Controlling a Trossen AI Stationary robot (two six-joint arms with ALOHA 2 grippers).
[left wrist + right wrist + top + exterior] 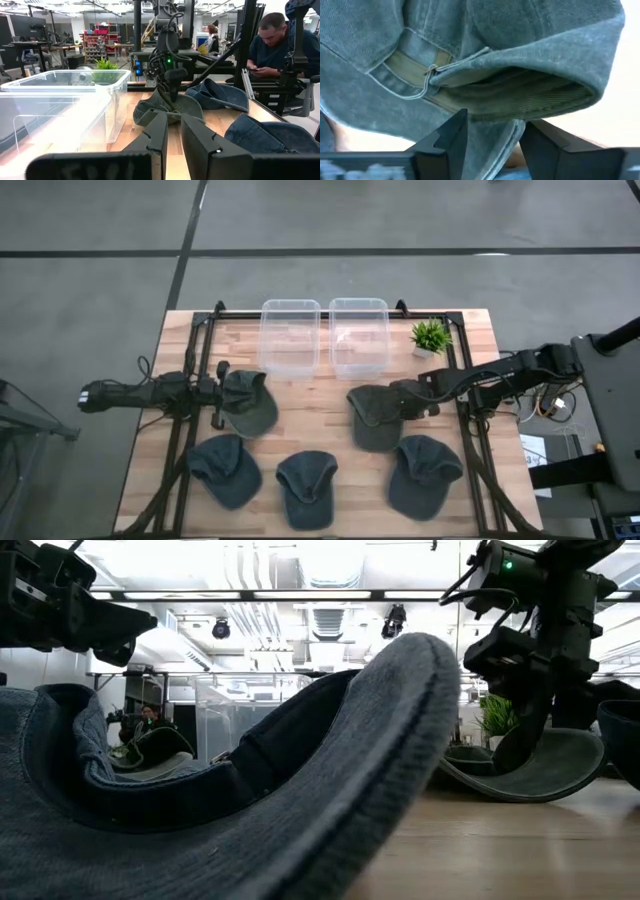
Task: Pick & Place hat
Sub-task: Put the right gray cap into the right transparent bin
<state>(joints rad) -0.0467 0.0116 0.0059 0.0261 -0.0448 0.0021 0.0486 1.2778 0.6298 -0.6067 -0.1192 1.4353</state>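
Observation:
Several denim hats are on the wooden table. My left gripper point(221, 395) point(173, 142) is above the left edge of one grey-blue hat point(250, 404), its fingers nearly together. My right gripper point(406, 402) point(492, 145) is closing on a second hat point(375, 420) point(167, 107) near the table's middle right. Three more hats lie crown-up along the near edge: left point(225, 470), middle point(306, 488) and right point(425, 473). In the low view the middle hat point(300, 800) fills the foreground. My left gripper is held in the air above that hat, not touching it, coming level from the table's left. The fingers are empty in the wrist view, touching no hat. My right gripper has the hat's rim point(492, 125) between its two still open fingers, beside the tan sweatband point(405, 67) and the curved brim point(535, 95). The fingers point(451, 134) slant down from the table's right. The hat still lies on the table below them.
Two clear plastic bins point(290, 335) point(358, 335) stand side by side at the far edge, with a small potted plant point(430, 337) to their right. Black frame rails point(195, 350) run along the table's sides. A seated person point(275, 45) is beyond the table.

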